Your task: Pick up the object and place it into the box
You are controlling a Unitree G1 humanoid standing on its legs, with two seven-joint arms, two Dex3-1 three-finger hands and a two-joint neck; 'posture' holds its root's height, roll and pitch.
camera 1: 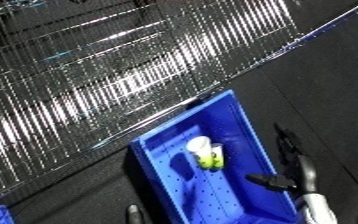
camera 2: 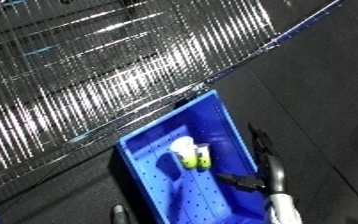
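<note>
"Where is the object?"

"The object [camera 1: 206, 152] is still dropping inside the blue bin [camera 1: 246, 127], above the middle of the bin's floor. It is white at one end and yellow-green at the other (what kind of thing it is cannot be told). Nothing holds it."

"And the bin?"

"The bin sits on a dark floor [camera 1: 335, 90]. Its far edge is close to a shiny wire rack [camera 1: 113, 70], which fills the top and left of both views."

"What is the right hand doing?"

"The right hand [camera 1: 282, 175] reaches over the bin's right edge. Its black fingers [camera 1: 285, 145] are straight and spread, one part pointing up along the edge and another [camera 1: 262, 179] pointing in over the bin's floor. They hold nothing, and they are near the object but apart from it."

"And the left hand?"

"Only a small dark bit [camera 2: 119, 212] shows at the bottom edge, left of the bin. Whether it is the left hand cannot be told."
</note>
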